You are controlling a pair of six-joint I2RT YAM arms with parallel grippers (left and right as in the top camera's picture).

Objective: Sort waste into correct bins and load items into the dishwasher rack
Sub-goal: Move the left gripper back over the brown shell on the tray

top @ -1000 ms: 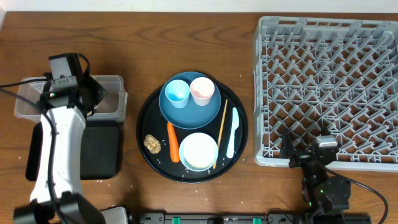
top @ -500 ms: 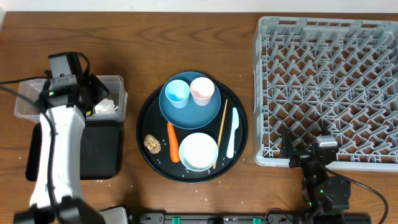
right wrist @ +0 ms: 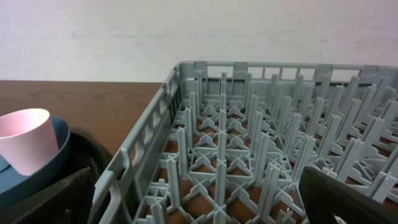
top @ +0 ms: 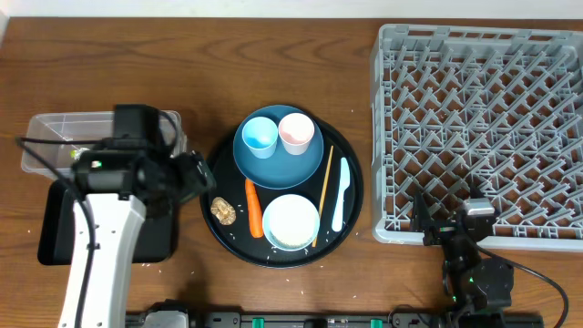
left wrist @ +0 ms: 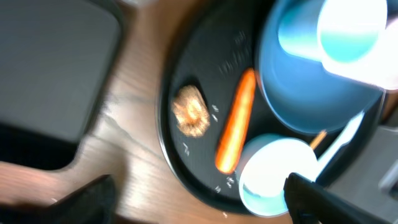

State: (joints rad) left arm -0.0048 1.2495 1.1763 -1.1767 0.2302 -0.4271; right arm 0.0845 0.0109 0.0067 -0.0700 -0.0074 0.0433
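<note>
Two pincers stand wide open, both empty. We see our left pincer (top: 193, 178) over the round tray's (top: 355, 196) 9 o'clock rim. The brown lump (top: 222, 210) lies just toward 4 o'clock, the carrot (top: 254, 207) beyond it, running 12 to 6. Our right pincer (right wrist: 199, 200) sits well apart, by the rack (top: 483, 128).

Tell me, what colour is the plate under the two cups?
The plate is blue, clearest from overhead.
</note>
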